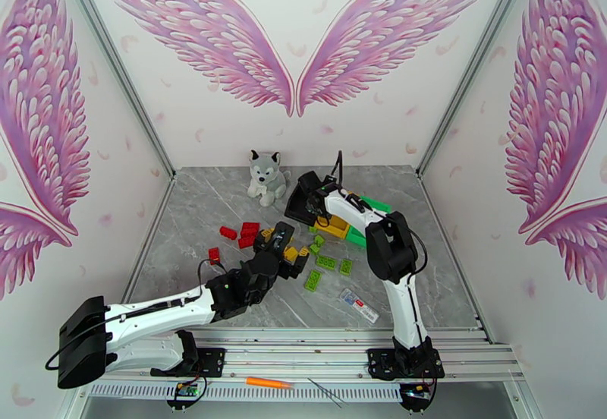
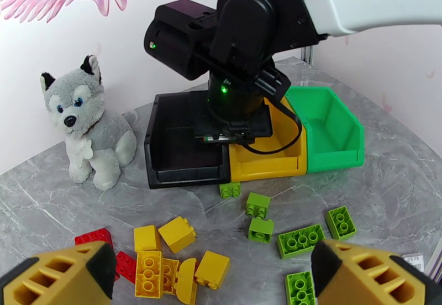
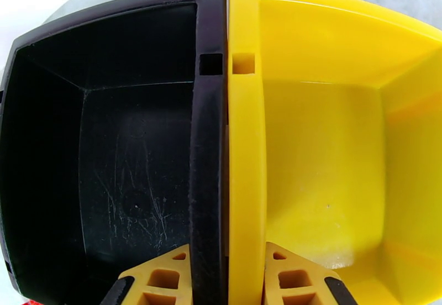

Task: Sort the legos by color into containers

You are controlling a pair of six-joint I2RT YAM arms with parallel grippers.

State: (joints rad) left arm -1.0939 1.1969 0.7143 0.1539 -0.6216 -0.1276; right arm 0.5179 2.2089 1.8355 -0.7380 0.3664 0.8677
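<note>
Two claws, two roles. At the right gripper the jaws are drawn narrow astride the adjoining walls of the black bin and yellow bin. One finger is inside each, pads apparently flush on the plastic (a grip on the containers, seemingly to steady or shift the row, not to drop a brick). Both bins are empty. The green bin touches the yellow one's other side.

At the left gripper the jaws are spread wide with nothing between, poised low over the legos loose on the table just before the bins. Yellow bricks lie beneath the claw, green bricks to its right, red bricks to its left. None is sorted yet. A plush husky stands beside the black bin.
</note>
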